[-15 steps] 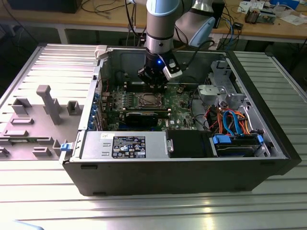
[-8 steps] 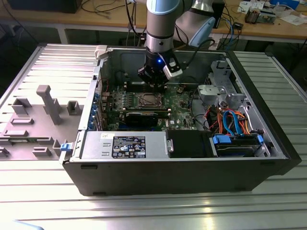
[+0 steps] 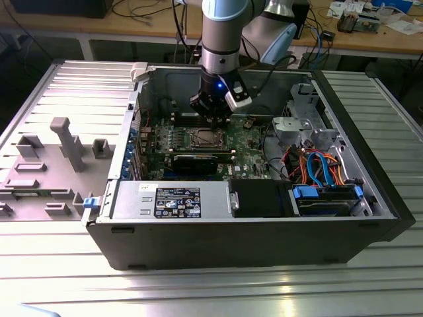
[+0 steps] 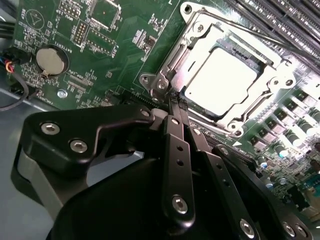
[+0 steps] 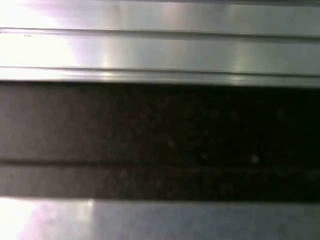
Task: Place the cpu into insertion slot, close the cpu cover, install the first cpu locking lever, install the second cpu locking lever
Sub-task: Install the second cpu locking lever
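In the second wrist view the black gripper [image 4: 176, 107] is nearest, its two slim fingers pressed together with nothing between them, the tips coming to a point just at the near corner of the socket's silver frame. Straight past the tips lies the cpu [image 4: 227, 80], a small flat square chip with a plain silver-grey metal top, seated flat in the insertion slot [image 4: 165, 67], the square socket with a silver metal rim set in the green circuit board [image 4: 120, 55]. Over it sits the cpu cover [image 4: 272, 85], a thin silver metal frame plate, lying down around the chip so the bright top shows through its window. I judge the chip placed and the cover lowered; whether either locking lever is latched I cannot tell.

In the exterior view the arm reaches down into the open black computer case [image 3: 198, 247], jaws near the socket. The case walls stand well apart from the wrist.
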`<action>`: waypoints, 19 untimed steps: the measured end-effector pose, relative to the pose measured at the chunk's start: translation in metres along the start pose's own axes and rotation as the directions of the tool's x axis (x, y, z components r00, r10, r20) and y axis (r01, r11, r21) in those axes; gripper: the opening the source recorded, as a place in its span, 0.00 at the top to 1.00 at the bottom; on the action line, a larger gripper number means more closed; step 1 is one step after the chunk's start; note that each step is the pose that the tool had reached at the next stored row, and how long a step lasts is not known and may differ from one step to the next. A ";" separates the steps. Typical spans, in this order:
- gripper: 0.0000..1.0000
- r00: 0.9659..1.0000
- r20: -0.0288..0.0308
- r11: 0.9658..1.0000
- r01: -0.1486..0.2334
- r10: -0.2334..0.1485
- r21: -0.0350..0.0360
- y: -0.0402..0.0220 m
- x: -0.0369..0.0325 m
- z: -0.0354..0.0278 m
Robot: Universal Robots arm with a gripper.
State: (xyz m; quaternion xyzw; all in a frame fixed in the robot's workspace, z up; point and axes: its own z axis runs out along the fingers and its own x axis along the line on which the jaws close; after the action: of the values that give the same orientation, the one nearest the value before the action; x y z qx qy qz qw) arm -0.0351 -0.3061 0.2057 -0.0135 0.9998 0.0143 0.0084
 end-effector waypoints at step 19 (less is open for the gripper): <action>0.89 1.000 0.000 1.000 0.000 0.000 0.000 -0.0058 0.0001 -0.0001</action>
State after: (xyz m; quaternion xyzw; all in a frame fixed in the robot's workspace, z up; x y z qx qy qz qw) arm -0.0351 -0.3119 0.2056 -0.0137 0.9998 0.0143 0.0083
